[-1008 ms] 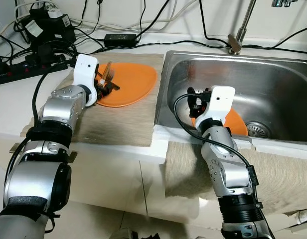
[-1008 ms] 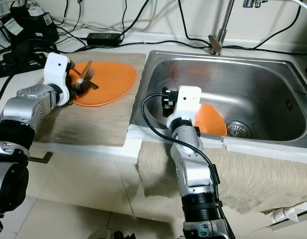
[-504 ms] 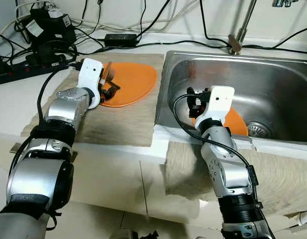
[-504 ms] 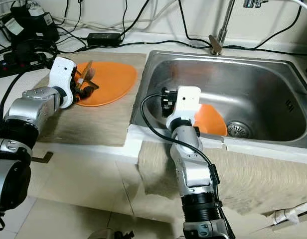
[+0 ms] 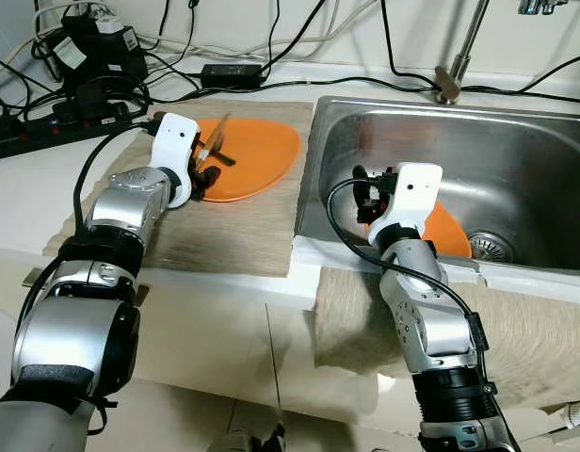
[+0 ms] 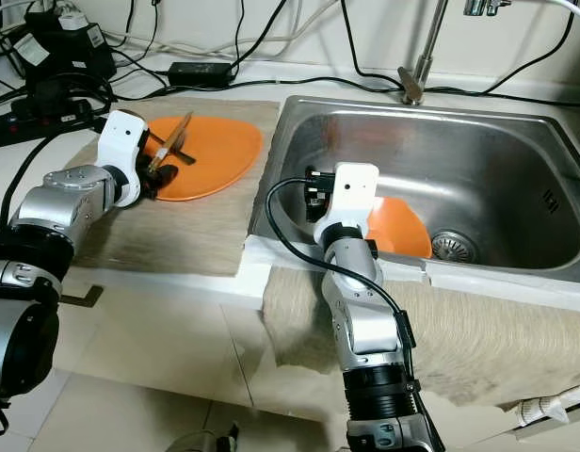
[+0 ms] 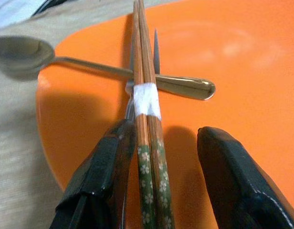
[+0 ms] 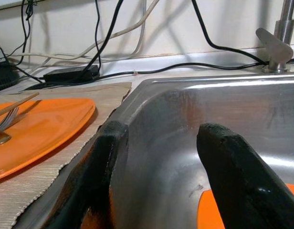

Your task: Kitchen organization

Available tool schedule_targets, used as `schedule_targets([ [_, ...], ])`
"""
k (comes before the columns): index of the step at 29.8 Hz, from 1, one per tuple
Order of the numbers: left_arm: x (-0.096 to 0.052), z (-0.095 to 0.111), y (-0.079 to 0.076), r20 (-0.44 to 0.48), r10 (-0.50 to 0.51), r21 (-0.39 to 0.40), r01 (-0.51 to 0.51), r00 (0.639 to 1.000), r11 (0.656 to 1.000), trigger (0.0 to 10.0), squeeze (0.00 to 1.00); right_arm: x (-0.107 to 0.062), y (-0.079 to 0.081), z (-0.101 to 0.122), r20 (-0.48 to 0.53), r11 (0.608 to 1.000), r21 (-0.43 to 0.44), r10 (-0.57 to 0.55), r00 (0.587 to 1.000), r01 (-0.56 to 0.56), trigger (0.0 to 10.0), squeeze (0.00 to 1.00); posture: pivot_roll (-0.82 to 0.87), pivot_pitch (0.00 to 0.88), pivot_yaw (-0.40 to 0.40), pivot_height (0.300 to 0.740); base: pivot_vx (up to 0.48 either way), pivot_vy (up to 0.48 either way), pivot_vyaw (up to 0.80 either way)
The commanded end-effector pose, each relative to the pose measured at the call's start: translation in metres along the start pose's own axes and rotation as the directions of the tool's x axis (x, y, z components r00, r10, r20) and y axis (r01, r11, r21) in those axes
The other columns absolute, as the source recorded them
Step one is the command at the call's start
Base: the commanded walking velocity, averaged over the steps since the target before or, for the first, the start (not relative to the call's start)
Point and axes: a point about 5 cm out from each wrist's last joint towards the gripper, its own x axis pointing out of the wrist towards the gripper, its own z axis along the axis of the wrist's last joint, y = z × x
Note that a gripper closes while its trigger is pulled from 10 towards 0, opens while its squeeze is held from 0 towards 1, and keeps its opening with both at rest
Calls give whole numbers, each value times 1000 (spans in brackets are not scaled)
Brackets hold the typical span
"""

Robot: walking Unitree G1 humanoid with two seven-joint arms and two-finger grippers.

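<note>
**Gripping chopsticks over the left plate — axis check**

Left gripper (image 7: 159,179) sits at the near-left edge of the orange plate (image 5: 257,155) on the woven mat (image 5: 224,231), left of the sink (image 5: 516,160). Fingers spread; the taped pair of chopsticks (image 7: 146,100) runs between them, lying against one finger and apart from the other, so contact on one side only, no pinch yet.

Long axis of the chopsticks runs straight away from the wrist, in line with the fingers, tips rising over the plate toward the wall. A fork (image 7: 155,47) lies under them along nearly the same line; a spoon (image 7: 66,59) crosses beneath at about a right angle, bowl off the plate rim on the mat.

Right gripper (image 8: 159,157) hangs over the sink, fingers spread and empty, above a second orange plate (image 5: 445,226) near the drain (image 5: 488,247).

Judgement: the left arm is much the nearer. Closing should catch the chopsticks; risk of catching the fork with them.
</note>
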Motion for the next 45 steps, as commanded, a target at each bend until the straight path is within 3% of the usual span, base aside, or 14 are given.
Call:
schedule_targets([
  [1, -1, 9, 1, 39, -12, 26, 11, 999, 1000, 0, 0, -1, 3, -1, -15, 1000, -6, 12, 1000, -12, 10000, 0, 26, 0, 61, 740, 0, 0, 0],
  [14, -3, 12, 2, 65, -26, 65, 22, 998, 998, 0, 0, -1, 3, -3, -24, 1000, -6, 13, 1000, -13, 10000, 0, 27, 0, 59, 740, 0, 0, 0],
  [19, -3, 11, 6, 52, 21, 116, -27, 998, 993, 0, 0, -2, 3, -4, -28, 1000, -6, 12, 1000, -12, 10000, 0, 28, 0, 59, 740, 0, 0, 0],
  [20, -3, 11, 6, 54, 28, 115, -34, 998, 993, 7216, 0, -2, 3, -4, -29, 1000, -6, 12, 1000, -12, 10000, 0, 29, 0, 60, 740, 0, 0, 0],
  [21, -3, 12, 7, 56, 32, 115, -38, 998, 993, 7216, 0, -2, 3, -4, -30, 1000, -6, 12, 999, -12, 10000, 0, 29, 0, 60, 740, 0, 0, 0],
  [22, -3, 12, 7, 57, 37, 119, -44, 998, 992, 10000, 1000, -2, 3, -4, -30, 1000, -6, 13, 999, -13, 10000, 0, 30, 0, 60, 740, 0, 0, 0],
  [45, 1, 5, 1, 14, 14, 119, -15, 1000, 993, 10000, 1000, -2, 2, -4, -37, 1000, -8, 14, 999, -15, 10000, 0, 21, 8, 60, 740, 0, 0, 0],
])
